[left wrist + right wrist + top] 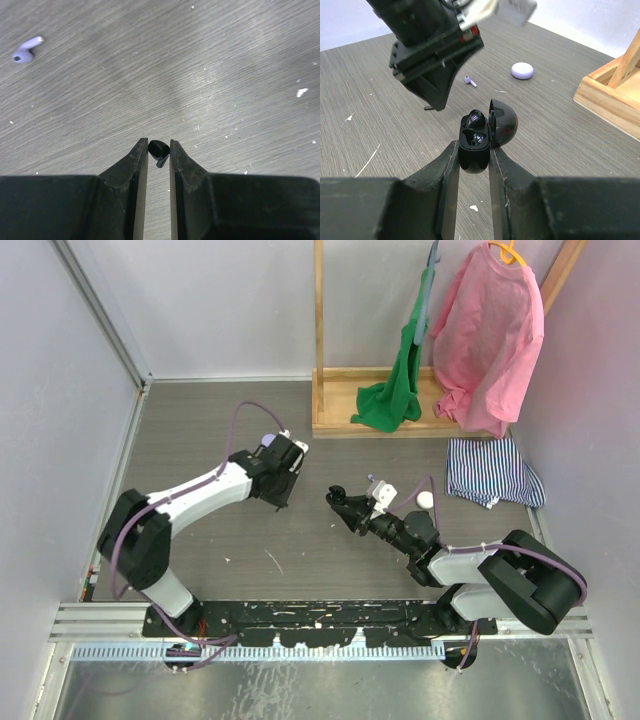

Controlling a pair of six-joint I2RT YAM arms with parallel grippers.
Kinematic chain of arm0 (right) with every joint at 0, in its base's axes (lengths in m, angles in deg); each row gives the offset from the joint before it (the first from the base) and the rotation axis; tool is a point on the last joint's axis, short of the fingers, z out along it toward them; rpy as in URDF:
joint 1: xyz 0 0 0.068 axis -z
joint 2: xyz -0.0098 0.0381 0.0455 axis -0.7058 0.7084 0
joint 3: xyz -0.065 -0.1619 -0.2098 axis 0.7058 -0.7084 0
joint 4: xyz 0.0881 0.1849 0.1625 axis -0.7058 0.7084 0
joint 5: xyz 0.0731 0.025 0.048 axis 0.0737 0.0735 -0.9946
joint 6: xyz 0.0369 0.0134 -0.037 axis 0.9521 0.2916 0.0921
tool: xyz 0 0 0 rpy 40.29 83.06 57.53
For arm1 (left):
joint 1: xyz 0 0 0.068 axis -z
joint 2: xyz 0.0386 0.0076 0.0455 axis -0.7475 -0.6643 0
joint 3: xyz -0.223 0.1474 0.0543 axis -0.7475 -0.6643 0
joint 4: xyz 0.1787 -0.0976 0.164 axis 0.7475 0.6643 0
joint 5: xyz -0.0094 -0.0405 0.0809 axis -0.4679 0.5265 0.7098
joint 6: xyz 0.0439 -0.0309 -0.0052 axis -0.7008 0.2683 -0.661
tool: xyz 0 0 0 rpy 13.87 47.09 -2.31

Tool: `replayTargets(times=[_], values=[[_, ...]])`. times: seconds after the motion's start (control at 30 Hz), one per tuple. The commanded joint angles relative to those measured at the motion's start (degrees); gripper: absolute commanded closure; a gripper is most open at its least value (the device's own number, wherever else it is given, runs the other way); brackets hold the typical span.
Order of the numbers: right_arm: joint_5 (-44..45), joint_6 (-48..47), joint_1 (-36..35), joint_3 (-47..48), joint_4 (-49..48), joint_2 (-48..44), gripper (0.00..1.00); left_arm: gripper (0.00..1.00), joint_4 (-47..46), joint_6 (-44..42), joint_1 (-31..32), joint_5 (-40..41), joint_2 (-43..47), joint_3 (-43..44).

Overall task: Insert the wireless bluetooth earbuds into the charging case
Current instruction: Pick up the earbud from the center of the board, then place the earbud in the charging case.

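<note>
1. Two pincers are at work near the middle of the table point(200, 430), each closed on something.
2. Left gripper point(159, 145): its jaws are pinched nearly together on a black earbud point(158, 149), held at the very fingertips just above the wood-grain surface.
3. Right gripper point(473, 146): its jaws clamp the body of a black charging case point(472, 159), which is held upright, clear of the table, right of the middle.
4. Its domed lid point(503, 122) is swung open to one side. The wells inside are glossy black, and I cannot tell whether anything sits in them.
5. Seen from the right wrist, the left gripper hangs beyond the open case, apart from it.
6. One lilac earbud point(25, 50) lies loose on the table, near the left gripper and not touching it.
7. Farther toward the right edge rests a white round case point(522, 70), closed.
8. At the far edge stands a wooden rack point(345, 400) with a green garment point(398, 390) and a pink shirt point(488, 335); a striped cloth point(492, 470) lies by the right edge.
</note>
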Motion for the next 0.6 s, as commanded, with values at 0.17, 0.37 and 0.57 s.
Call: replayTargets(times=[0.17, 0.37, 0.57], values=[[-1.33, 0.96, -0.04, 2.96, -4.95, 0.15, 0.94, 0.91, -11.57, 4.74, 0.31, -2.01, 15.54, -5.97], [-2.19, 2.37, -0.16, 3.94, -7.28, 2.64, 0.94, 0.91, -17.90, 7.17, 1.10, -3.71, 23.02, -9.63], [-3.29, 4.05, -0.50, 4.61, -11.55, 5.60, 0.94, 0.91, -25.89, 9.27, 2.39, -5.79, 30.53, -13.43]])
